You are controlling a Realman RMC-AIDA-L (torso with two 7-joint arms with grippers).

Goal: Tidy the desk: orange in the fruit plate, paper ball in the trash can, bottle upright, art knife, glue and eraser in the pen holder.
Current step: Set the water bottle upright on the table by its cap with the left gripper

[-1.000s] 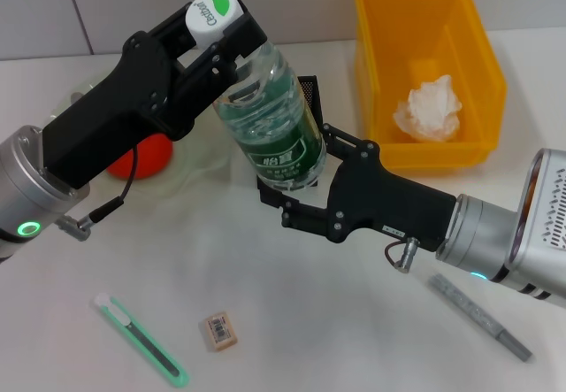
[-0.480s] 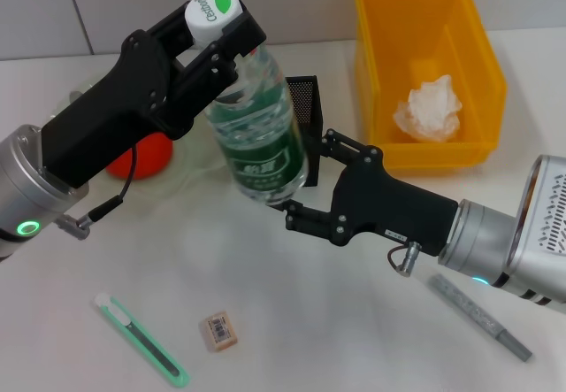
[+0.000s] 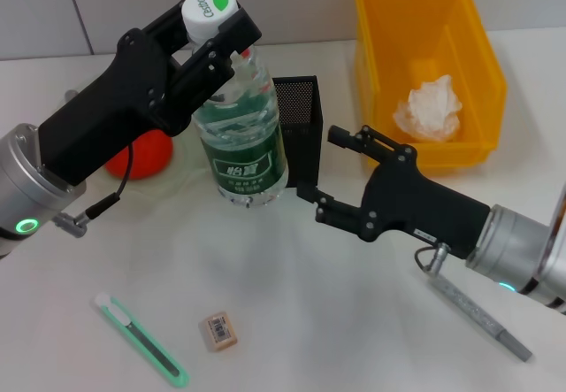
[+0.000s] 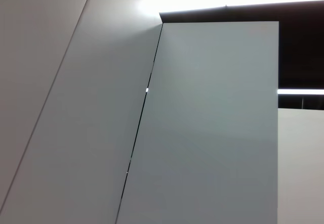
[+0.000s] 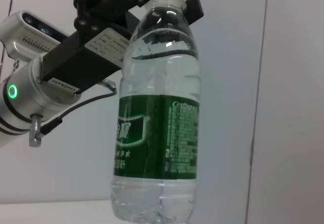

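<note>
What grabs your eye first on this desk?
The bottle at the centre, gripped at its neck under the white cap by the left gripper. The right gripper is open just beside it, in front of the pen holder. Behind, the bright yellow trash can holds the paper ball.

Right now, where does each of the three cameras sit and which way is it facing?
Head view: high, looking down at the desk; both arms show, left tool gripping the bottle at its neck, right tool open beside it.
Left wrist view: aimed away from the desk at blank panels; no robot parts.
Right wrist view: low, looking sideways at the bottle; shows the left arm.
Shared: head and right wrist views both show the bottle.
</note>
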